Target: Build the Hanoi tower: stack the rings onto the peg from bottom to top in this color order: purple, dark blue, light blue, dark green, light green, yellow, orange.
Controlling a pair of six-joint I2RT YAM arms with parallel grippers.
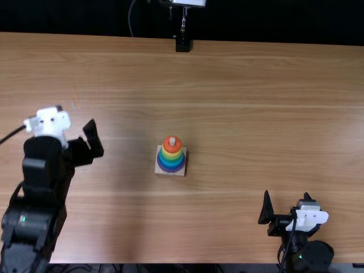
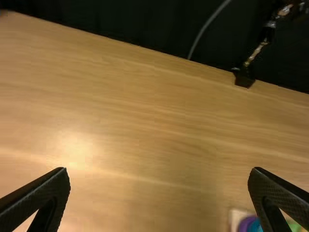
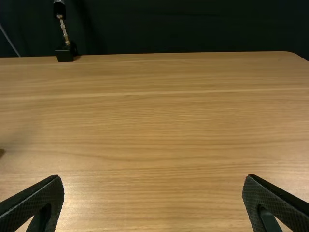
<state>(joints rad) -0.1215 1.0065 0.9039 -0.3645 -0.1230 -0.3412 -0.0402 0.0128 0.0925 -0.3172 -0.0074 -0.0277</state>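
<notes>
In the top view, my left gripper [image 1: 75, 115] stands open over the left of the table, left of the ring stack. My right gripper [image 1: 287, 197] is open near the front edge, at the right. Between them, the rings [image 1: 172, 153] sit around the peg [image 1: 172, 141] on a square wooden base [image 1: 160, 170], orange uppermost, then yellow, green, blue and purple downward. Nothing is between the fingers of the left gripper [image 2: 159, 171] in its wrist view, where purple and blue rings [image 2: 246, 224] show partly behind one finger. The right gripper [image 3: 153, 178] holds nothing either.
A small black stand [image 1: 182, 45] with a metal rod is at the table's far edge. Bare wood of the table [image 1: 256, 114] surrounds the ring stack. A dark curtain hangs beyond the far edge.
</notes>
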